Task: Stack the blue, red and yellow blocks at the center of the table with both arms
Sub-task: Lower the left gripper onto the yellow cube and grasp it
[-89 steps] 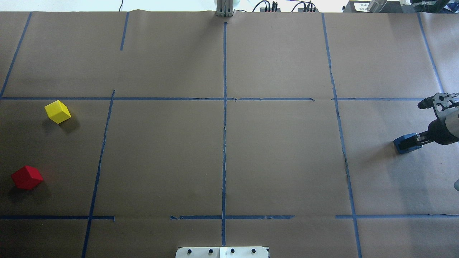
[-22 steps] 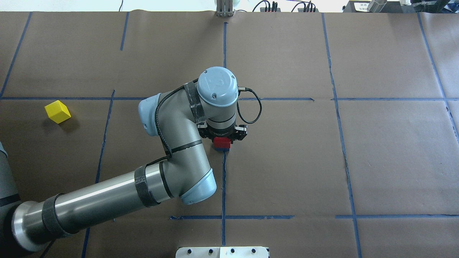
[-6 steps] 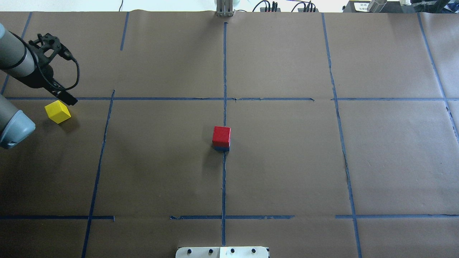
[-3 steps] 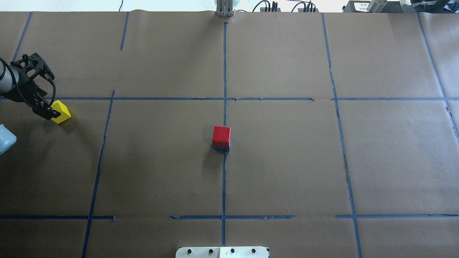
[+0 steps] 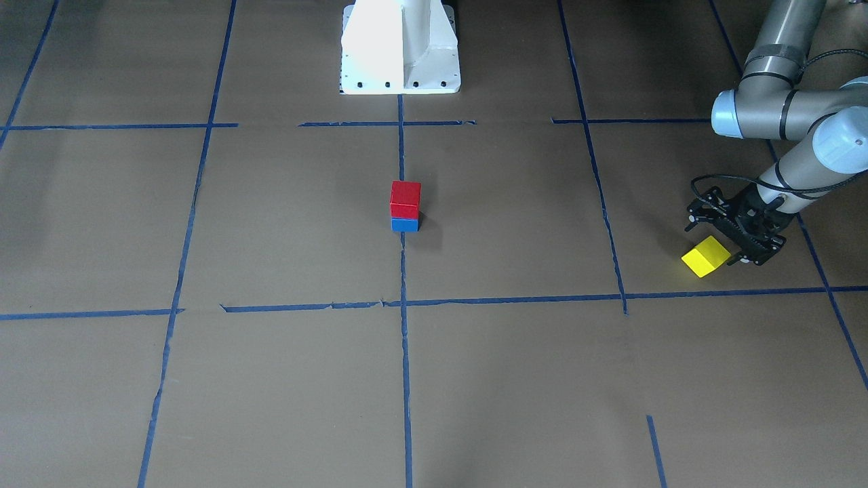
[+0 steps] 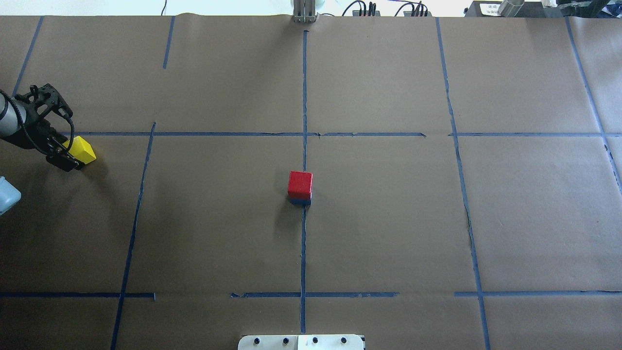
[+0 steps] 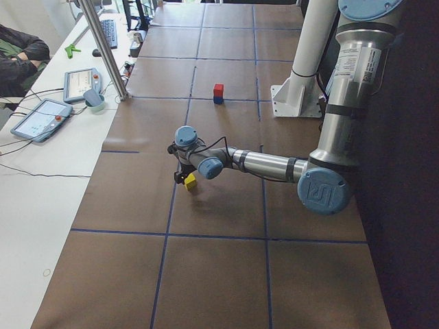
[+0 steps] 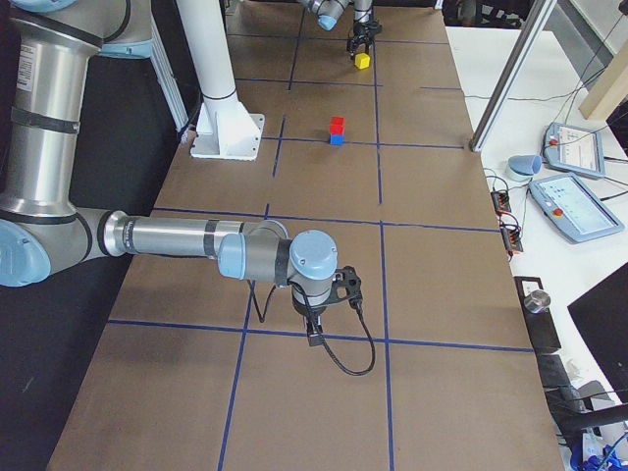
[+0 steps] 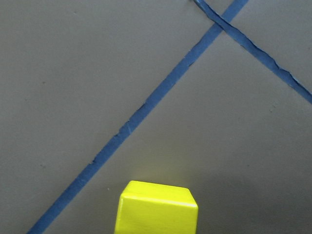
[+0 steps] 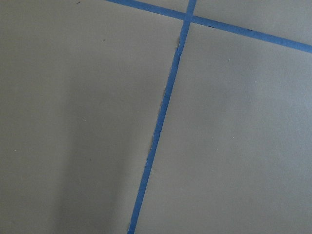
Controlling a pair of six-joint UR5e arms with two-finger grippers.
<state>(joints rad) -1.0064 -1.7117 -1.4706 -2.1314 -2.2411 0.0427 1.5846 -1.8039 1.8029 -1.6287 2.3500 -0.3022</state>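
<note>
A red block [image 6: 300, 183] sits on a blue block [image 5: 405, 224] at the table's centre, on a tape line. A yellow block [image 6: 83, 150] lies on the table at the far left; it also shows in the front view [image 5: 705, 256]. My left gripper [image 6: 65, 155] is low at the yellow block, open. In the left wrist view the yellow block [image 9: 157, 209] fills the bottom centre. My right gripper [image 8: 314, 339] hangs over bare table at the right end; I cannot tell whether it is open.
Blue tape lines [image 6: 304, 97] divide the brown paper table into squares. The robot's white base [image 5: 400, 47] stands at the near middle edge. Teach pendants [image 7: 42, 118] and a seated person [image 7: 20, 58] are beyond the far edge.
My left gripper has come down and in, from above and behind the yellow block to right at it. The red-on-blue stack has been built.
</note>
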